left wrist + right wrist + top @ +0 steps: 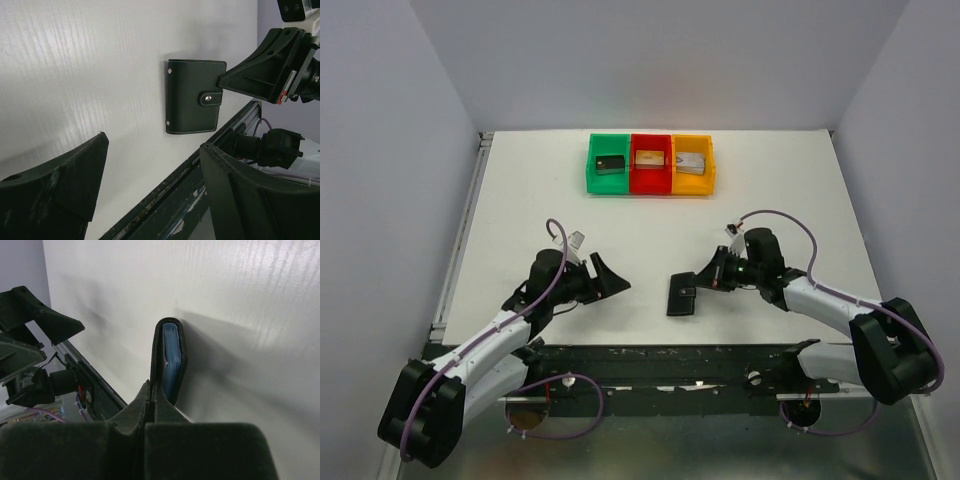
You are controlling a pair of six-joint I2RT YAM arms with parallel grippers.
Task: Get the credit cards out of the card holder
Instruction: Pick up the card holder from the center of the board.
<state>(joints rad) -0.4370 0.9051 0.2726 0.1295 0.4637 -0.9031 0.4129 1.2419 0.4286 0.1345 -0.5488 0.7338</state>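
The card holder [682, 294] is a black wallet with its snap strap fastened. It is held tilted over the white table, near the front middle. My right gripper [700, 283] is shut on its right edge. In the right wrist view the jaws [152, 399] pinch one black cover, and the blue-grey inner sleeves [170, 355] show beside it. My left gripper [612, 276] is open and empty, a short way to the left of the wallet and facing it. The left wrist view shows the wallet's snapped face [192, 97] ahead between my open fingers [60, 185]. The credit cards are hidden.
A green bin [608, 184], a red bin [651, 185] and a yellow bin [692, 185] stand side by side at the back middle, each holding a small block. The dark front rail [670, 355] runs just in front of the wallet on the near side.
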